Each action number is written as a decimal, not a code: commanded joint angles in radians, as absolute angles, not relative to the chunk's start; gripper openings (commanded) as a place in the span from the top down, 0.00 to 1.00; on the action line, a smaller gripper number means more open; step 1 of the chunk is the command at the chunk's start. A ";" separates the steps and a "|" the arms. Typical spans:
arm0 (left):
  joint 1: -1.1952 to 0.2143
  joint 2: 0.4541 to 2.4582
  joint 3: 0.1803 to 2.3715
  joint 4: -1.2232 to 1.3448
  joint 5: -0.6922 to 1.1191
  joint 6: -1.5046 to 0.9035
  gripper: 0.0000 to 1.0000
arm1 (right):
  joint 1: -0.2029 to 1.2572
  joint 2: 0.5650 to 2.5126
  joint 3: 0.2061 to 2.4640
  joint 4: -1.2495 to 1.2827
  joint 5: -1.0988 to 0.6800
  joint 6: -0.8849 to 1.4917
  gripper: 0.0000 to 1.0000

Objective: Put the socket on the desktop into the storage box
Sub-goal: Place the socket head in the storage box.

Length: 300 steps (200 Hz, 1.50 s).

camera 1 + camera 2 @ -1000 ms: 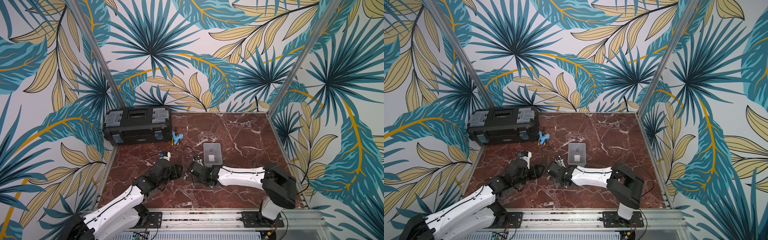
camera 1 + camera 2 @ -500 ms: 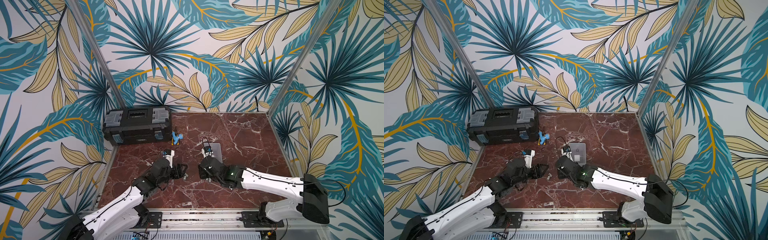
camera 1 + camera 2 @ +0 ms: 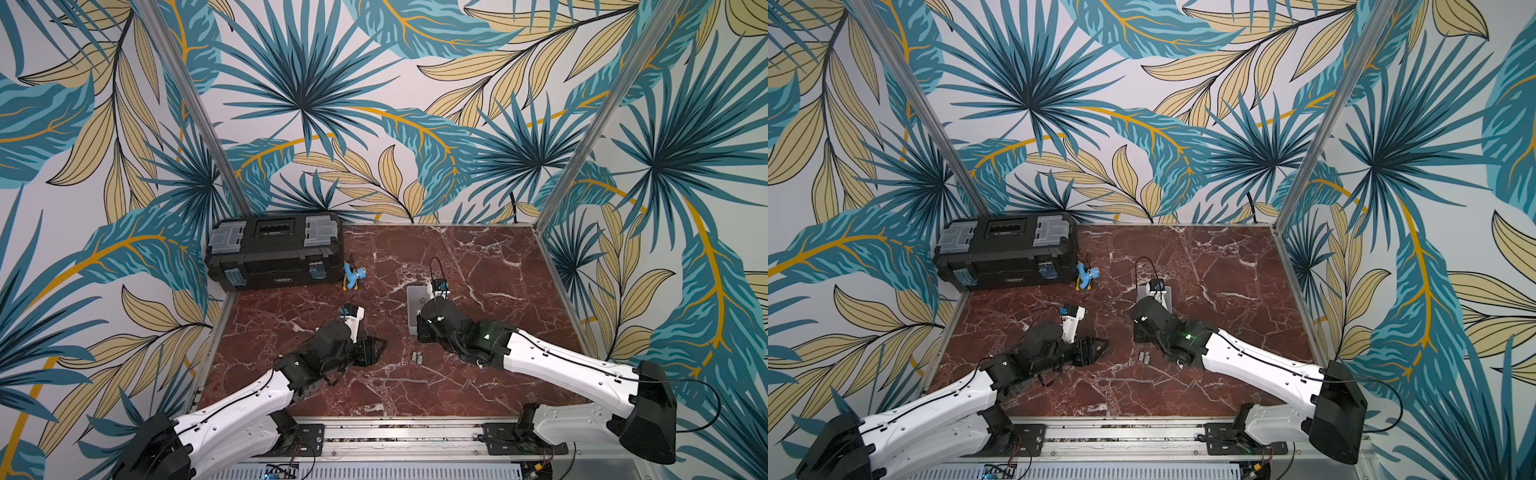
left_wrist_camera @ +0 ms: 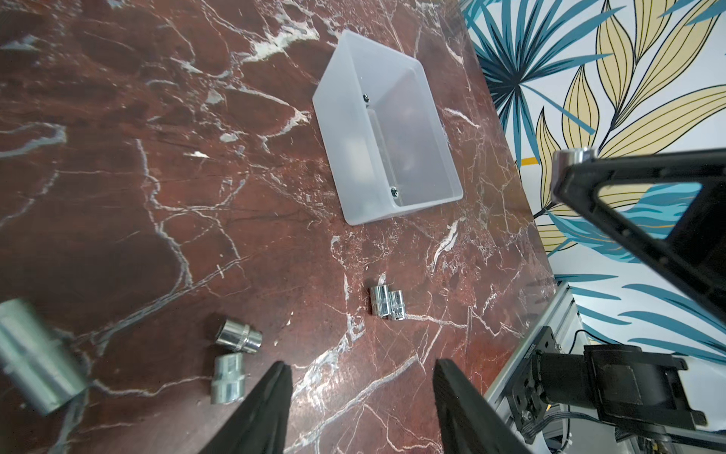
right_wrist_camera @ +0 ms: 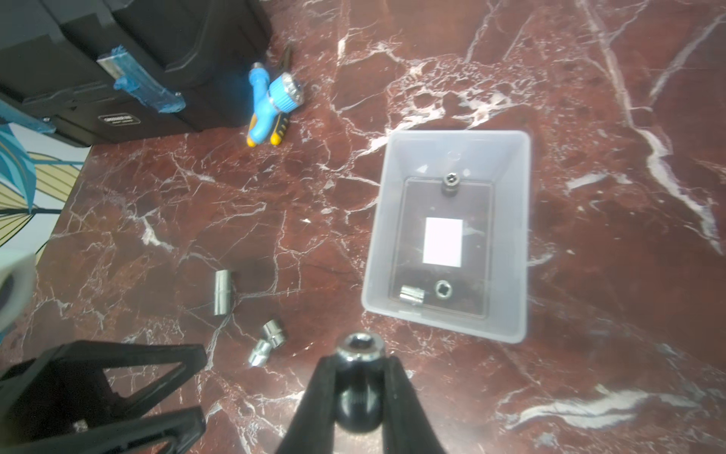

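Observation:
My right gripper (image 5: 359,363) is shut on a chrome socket (image 5: 359,350), held above the desktop (image 3: 478,270) just short of the near wall of the storage box (image 5: 448,135). The translucent box holds three sockets (image 5: 411,295) round its white label. In a top view my right arm covers part of the box (image 3: 415,297). My left gripper (image 4: 361,367) is open and empty, low over the desktop. Two loose sockets (image 4: 387,302) lie side by side ahead of it, with others (image 4: 239,335) beside its left finger. That pair (image 3: 417,357) shows between both grippers.
A black toolbox (image 3: 274,253) stands at the back left, with a blue and yellow tool (image 3: 353,276) lying beside it. Aluminium rails (image 3: 395,432) edge the front. A longer socket (image 5: 223,291) lies further left on the marble.
My right arm has swung up and away from the loose sockets, carrying one toward the storage box. The left gripper's jaws have narrowed slightly; its arm has barely moved.

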State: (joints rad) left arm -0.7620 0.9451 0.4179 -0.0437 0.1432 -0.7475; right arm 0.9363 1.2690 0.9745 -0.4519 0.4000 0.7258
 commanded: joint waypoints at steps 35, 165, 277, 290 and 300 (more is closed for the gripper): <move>-0.808 0.999 0.480 0.022 0.158 -0.706 0.38 | 0.853 1.295 0.998 -0.518 0.361 0.739 1.00; -0.836 1.053 0.498 0.007 0.103 -0.696 0.38 | 0.810 1.595 1.195 -0.634 0.325 0.697 1.00; -0.836 1.062 0.479 0.002 0.078 -0.688 0.37 | 0.761 1.705 1.239 -0.632 0.301 0.680 1.00; -0.836 1.060 0.476 0.006 0.079 -0.688 0.37 | 0.761 1.704 1.228 -0.632 0.311 0.679 1.00; -0.836 1.060 0.477 0.002 0.077 -0.686 0.37 | 0.761 1.700 1.220 -0.632 0.318 0.679 1.00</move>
